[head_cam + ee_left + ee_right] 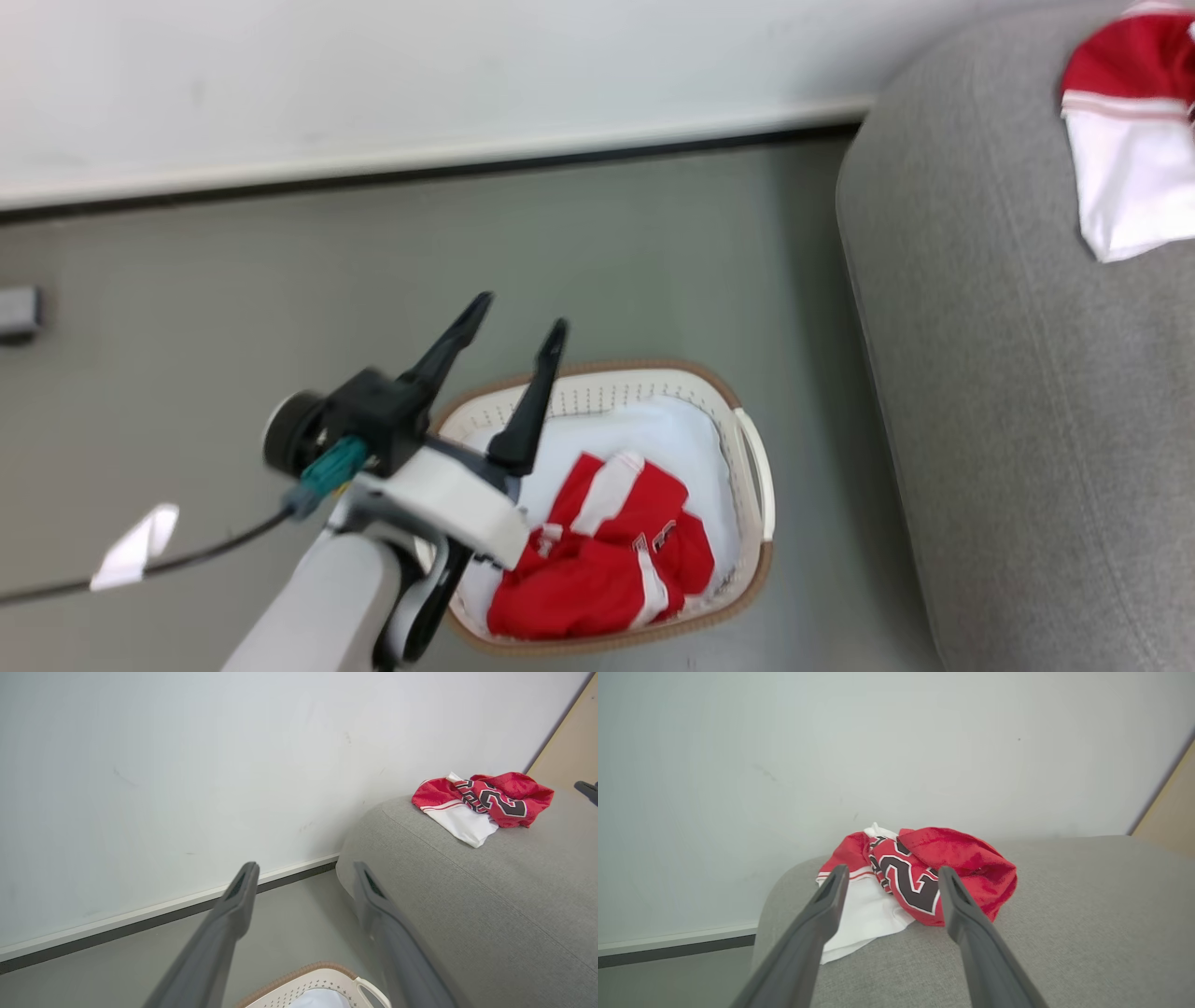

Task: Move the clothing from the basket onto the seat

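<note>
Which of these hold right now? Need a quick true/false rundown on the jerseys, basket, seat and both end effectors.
1. A red and white jersey lies on the grey seat. True.
2. The basket stands on the floor beside the seat. True.
3. The basket is empty. False: a second jersey lies in it, on a pale cloth.
4. The left end effector is shut on a jersey. False: it is open and holds nothing, over the basket's rim.
5. The right end effector is open, pointing at the red and white jersey on the seat. True.
</note>
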Robot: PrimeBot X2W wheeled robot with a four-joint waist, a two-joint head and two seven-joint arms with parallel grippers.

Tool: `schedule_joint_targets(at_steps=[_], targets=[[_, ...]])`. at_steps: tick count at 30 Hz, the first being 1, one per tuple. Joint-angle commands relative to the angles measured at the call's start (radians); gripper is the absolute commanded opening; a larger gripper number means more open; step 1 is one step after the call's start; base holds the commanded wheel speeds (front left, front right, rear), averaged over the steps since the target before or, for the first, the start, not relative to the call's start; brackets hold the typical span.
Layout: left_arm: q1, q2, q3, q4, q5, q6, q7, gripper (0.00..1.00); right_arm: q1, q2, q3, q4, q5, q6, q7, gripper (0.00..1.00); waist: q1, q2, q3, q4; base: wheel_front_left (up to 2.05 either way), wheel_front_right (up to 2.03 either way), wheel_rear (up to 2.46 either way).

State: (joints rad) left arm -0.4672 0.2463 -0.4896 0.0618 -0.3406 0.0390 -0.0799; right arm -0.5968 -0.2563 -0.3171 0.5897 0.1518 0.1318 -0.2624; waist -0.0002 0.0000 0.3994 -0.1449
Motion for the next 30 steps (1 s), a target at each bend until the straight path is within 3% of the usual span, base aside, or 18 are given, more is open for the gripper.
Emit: schedule_joint_targets(at_steps=[1, 10, 19, 23, 30], targets=[[0.04, 0.009, 0.017, 0.02, -0.021, 0.014, -0.035, 1.0, 0.07, 0.036, 0.011, -0.082, -0.013, -0.002, -0.003, 1.0, 0.0002, 0.0, -0.085, 0.026, 0.0, 0.0, 0.0], [0.185, 0.014, 0.079, 0.108, -0.029, 0.079, -0.16, 1.0, 0.304, 0.148, 0.113, -0.334, -0.033, -0.002, -0.002, 1.0, 0.0002, 0.0, -0.234, 0.072, 0.0, 0.0, 0.0], [0.316, -0.015, 0.152, 0.161, -0.009, 0.112, -0.184, 1.0, 0.501, 0.191, 0.255, -0.377, -0.056, -0.002, -0.002, 1.0, 0.0002, 0.0, -0.338, 0.107, 0.0, 0.0, 0.0], [0.397, -0.037, 0.221, 0.136, 0.021, 0.101, -0.184, 1.0, 0.568, 0.201, 0.316, -0.363, -0.052, -0.002, -0.002, 1.0, 0.0002, 0.0, -0.375, 0.107, 0.0, 0.0, 0.0], [0.476, -0.085, 0.317, 0.124, 0.082, 0.044, -0.185, 1.0, 0.609, 0.205, 0.341, -0.345, -0.008, -0.002, -0.002, 1.0, 0.0002, 0.0, -0.397, 0.103, 0.0, 0.0, 0.0]])
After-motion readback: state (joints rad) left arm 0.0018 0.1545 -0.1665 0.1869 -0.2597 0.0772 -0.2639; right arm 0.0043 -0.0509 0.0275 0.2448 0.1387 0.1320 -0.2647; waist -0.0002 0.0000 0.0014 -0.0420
